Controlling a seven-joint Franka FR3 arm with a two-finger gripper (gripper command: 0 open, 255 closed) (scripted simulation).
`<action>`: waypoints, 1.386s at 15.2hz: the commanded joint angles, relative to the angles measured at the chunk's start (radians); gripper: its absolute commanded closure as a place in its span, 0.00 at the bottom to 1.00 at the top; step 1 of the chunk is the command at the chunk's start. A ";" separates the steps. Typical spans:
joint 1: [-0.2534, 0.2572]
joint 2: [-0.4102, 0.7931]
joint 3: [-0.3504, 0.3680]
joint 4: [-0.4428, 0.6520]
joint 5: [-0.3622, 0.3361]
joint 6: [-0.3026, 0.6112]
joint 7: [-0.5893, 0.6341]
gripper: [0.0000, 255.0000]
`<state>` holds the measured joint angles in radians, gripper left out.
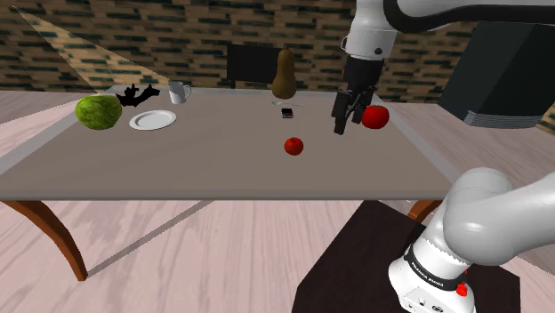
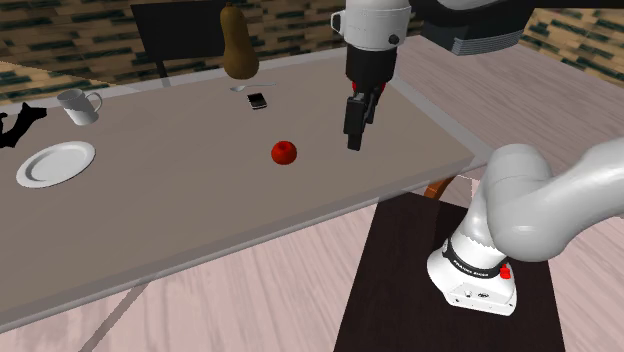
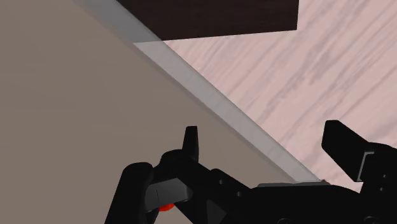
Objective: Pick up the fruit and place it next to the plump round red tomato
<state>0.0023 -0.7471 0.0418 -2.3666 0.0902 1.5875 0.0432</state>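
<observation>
The small red fruit (image 1: 293,146) sits by itself out on the grey table (image 1: 222,169), and nothing touches it. It is not picked up yet, so I think the job is right at its start. The bigger, plump red tomato (image 1: 375,116) sits near the table edge on the side of the dark stand (image 1: 356,267), well apart from the fruit. That is the gap the fruit has to cross.

The black gripper (image 1: 345,124) hangs just beside the tomato, on the shoulder view's left of it. In the wrist view its two fingers (image 3: 191,143) stand wide apart. Nothing is between them but the table top and its edge. A red speck (image 3: 167,206) peeks out under the hand, and I guess that is the tomato.

The white arm (image 1: 374,31) reaches down from above, and the hand points straight down at the table. To get the fruit, I think it must go across toward the middle of the table and then go lower.
</observation>
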 commanded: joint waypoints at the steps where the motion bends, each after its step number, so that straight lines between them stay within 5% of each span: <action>1: 0.000 0.000 0.000 0.000 0.000 0.000 0.000 0.00; 11: -0.036 0.387 -0.024 0.121 -0.120 0.166 -0.094 0.00; 21: -0.064 0.792 -0.042 0.359 -0.241 0.243 -0.145 0.00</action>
<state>-0.0589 0.0017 0.0023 -2.0339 -0.1376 1.8234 -0.0959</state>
